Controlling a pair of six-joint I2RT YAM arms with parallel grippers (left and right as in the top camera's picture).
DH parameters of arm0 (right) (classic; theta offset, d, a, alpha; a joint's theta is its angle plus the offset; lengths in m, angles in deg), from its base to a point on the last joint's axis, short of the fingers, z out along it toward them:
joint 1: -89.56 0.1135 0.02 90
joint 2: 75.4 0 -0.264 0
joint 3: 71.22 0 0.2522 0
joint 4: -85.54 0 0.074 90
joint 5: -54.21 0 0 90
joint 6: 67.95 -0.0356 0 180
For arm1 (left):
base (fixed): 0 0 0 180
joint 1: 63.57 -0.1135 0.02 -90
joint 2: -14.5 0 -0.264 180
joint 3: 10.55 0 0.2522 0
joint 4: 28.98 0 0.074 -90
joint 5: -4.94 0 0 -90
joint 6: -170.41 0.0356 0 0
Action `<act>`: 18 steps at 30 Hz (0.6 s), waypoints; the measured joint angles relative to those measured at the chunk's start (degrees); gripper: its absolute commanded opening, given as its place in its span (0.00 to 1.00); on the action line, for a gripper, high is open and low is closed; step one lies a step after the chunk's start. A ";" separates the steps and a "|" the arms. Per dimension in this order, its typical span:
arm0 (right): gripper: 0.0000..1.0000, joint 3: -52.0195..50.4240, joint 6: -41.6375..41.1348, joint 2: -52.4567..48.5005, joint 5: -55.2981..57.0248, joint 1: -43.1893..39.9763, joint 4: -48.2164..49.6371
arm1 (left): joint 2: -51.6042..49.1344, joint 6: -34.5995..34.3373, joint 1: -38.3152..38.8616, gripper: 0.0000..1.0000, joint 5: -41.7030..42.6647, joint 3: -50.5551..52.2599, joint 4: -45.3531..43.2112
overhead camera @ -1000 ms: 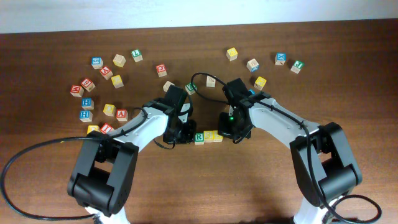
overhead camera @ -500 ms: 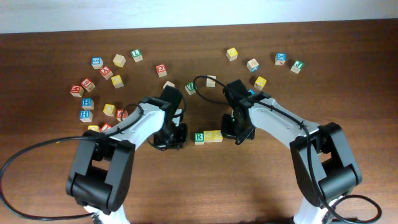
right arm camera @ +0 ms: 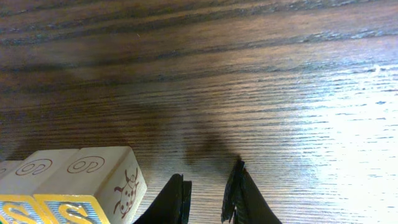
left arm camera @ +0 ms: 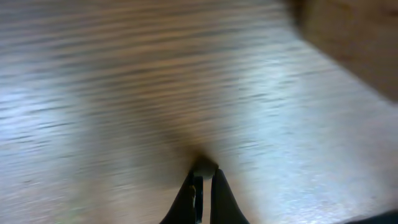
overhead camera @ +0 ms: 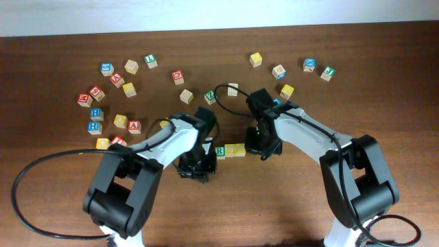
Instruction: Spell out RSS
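The green R cube [overhead camera: 219,151] and two yellow S cubes [overhead camera: 230,149] [overhead camera: 239,149] lie touching in a row at the table's middle. My left gripper [overhead camera: 194,165] is just in front and to the left of the R; its wrist view is blurred and shows the fingers [left arm camera: 202,182] together over bare wood. My right gripper [overhead camera: 260,146] is just right of the row, empty, with a narrow gap between its fingers [right arm camera: 208,185]. In the right wrist view the end S cube [right arm camera: 99,177] with a ladybird side sits left of the fingers, apart from them, and the other S cube [right arm camera: 25,167] is beside it.
Several loose letter cubes lie at the back: a group at the far left [overhead camera: 110,96], a green one [overhead camera: 210,97] and plain ones [overhead camera: 186,95] [overhead camera: 232,89] behind the arms, and yellow [overhead camera: 287,90], blue [overhead camera: 310,64] and green [overhead camera: 328,72] at the right.
My left gripper has left the R cube's side, swung left, then come toward the front. The right arm and the three cubes have stayed almost still.
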 measured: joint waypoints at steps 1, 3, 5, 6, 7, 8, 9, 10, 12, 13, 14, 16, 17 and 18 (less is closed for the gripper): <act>0.15 0.00 0.00 0.00 0.00 0.00 -0.13 | 0.00 -0.37 0.42 0.00 0.37 0.00 -0.66; 0.16 0.00 0.02 0.00 0.00 0.00 -0.24 | 0.00 -1.18 0.81 0.00 1.25 -0.02 -2.01; 0.16 0.00 0.00 0.00 0.00 0.00 -0.24 | 0.02 -1.46 0.79 0.00 2.03 -0.02 -3.69; 0.16 0.00 -0.02 0.00 0.00 0.00 -0.24 | 0.04 -1.57 0.79 0.00 2.14 -0.02 -4.26; 0.16 0.00 0.00 0.00 0.00 0.00 -0.24 | 0.04 -1.66 0.79 0.00 2.29 -0.02 -5.09; 0.16 0.00 0.00 0.00 0.00 0.00 -0.24 | 0.11 -1.68 0.79 0.00 2.34 -0.02 -5.75; 0.16 0.00 0.00 0.00 0.02 0.00 -0.24 | 0.15 -1.86 0.79 0.00 2.32 -0.02 -6.73; 0.16 0.00 0.00 0.00 0.15 0.00 -0.24 | 0.22 -1.90 0.79 0.00 2.34 -0.02 -7.30; 0.16 0.00 0.02 0.00 0.37 0.00 -0.26 | 0.26 -1.90 0.79 0.00 2.34 -0.07 -8.74; 0.16 0.00 0.02 0.00 0.44 0.00 -0.26 | 0.26 -1.90 0.79 0.00 2.34 -0.07 -9.03; 0.16 0.00 0.02 0.00 0.46 0.00 -0.24 | 0.28 -1.92 0.79 0.00 2.34 -0.07 -9.11; 0.16 0.00 0.04 0.00 0.66 0.00 -0.26 | 0.35 -2.03 0.79 0.00 2.19 -0.07 -9.40; 0.16 0.00 -0.02 0.00 0.83 0.00 -0.24 | 0.39 -2.08 0.81 0.00 1.90 -0.07 -9.77; 0.16 0.00 0.02 0.00 0.87 0.00 -0.22 | 0.50 -2.08 0.81 0.00 1.64 -0.07 -10.10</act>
